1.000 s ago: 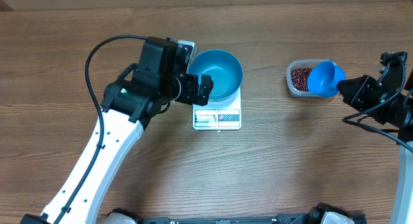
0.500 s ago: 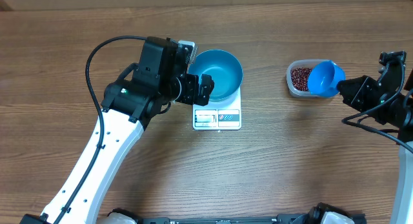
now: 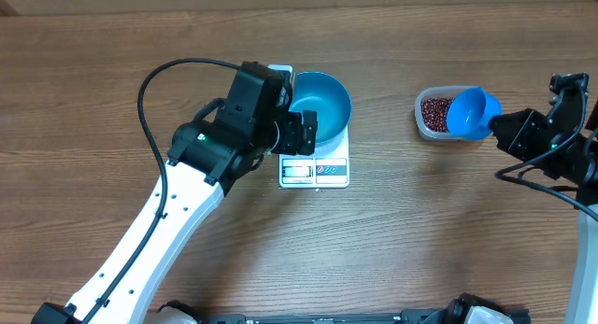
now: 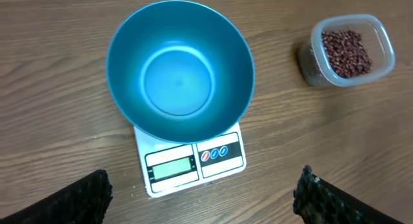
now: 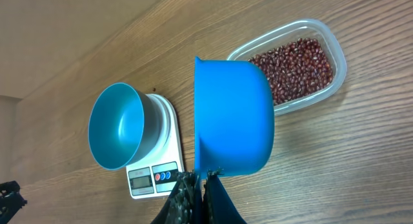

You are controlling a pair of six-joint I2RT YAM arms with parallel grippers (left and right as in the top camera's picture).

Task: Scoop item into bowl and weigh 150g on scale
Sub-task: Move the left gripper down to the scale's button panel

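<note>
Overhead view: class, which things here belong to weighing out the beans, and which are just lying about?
Belongs to the job: beans in the clear tub; blue scoop held in the right tool; empty blue bowl on the white scale; open left tool near the bowl.
Just there: wooden table; black cable on the left arm. Nothing else lies about.

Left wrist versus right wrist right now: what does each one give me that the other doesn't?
Only left wrist: the left gripper, fingers spread wide at the bottom corners and holding nothing, and the bowl seen from straight above, its whole floor bare. Only right wrist: the blue scoop clamped in the right gripper, overlapping one end of the tub. Both: the bowl sitting on the scale, and the clear tub of beans on the wooden table.
</note>
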